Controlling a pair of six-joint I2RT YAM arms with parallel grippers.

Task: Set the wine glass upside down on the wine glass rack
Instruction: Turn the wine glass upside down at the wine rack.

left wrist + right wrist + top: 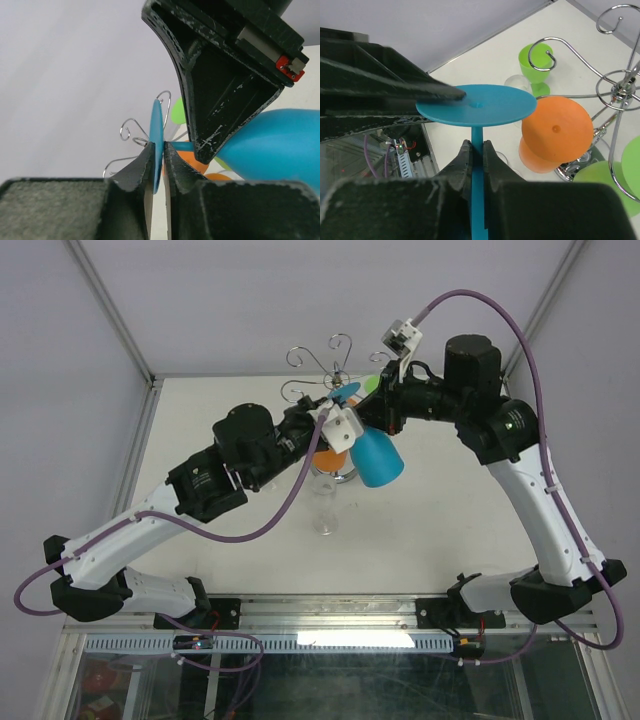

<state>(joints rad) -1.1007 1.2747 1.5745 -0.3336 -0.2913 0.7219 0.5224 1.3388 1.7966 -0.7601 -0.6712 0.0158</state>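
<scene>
Blue wine glass (380,458) aloft at centre of top view, foot beside wine glass rack (620,82); contact unclear. Right end effector (476,147) pinching the stem; left end effector (159,150) clamped on the foot's rim. Judged light, stiff, slick plastic; stem grip safest, foot left free for hooking.

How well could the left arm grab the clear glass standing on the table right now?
Probably not yet: the left pincer is shut on the foot of the blue glass, so it would have to let go first. The clear glass itself stands unblocked near that arm.
</scene>
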